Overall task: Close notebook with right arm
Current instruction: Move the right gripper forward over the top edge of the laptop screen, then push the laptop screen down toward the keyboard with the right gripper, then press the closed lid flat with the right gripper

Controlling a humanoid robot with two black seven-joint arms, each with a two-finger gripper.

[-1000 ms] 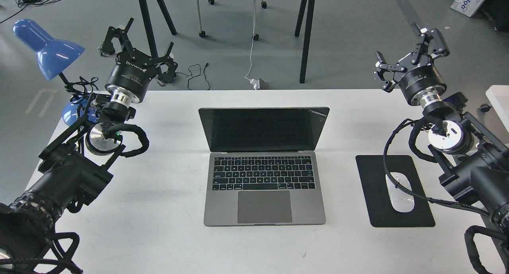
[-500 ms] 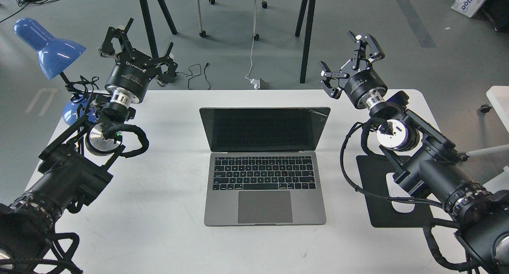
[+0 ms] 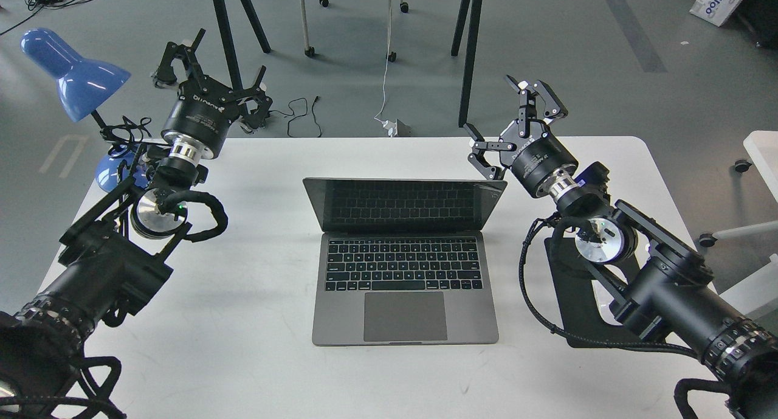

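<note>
Notebook partly folded, lid not yet down.

Your notebook sits mid-table, base flat, its lid tipped toward the keyboard but well short of shut, so most of the closing is left, by my reading. At the lid's far right corner your right gripper has its jaws spread wide, holding nothing; the lower finger looks to touch or sit just behind that corner, though contact is hard to confirm. The right arm crosses over the black mouse pad on the right. Your left gripper hangs far left, jaws wide, beside the blue desk lamp. The white table carries it all.
</note>
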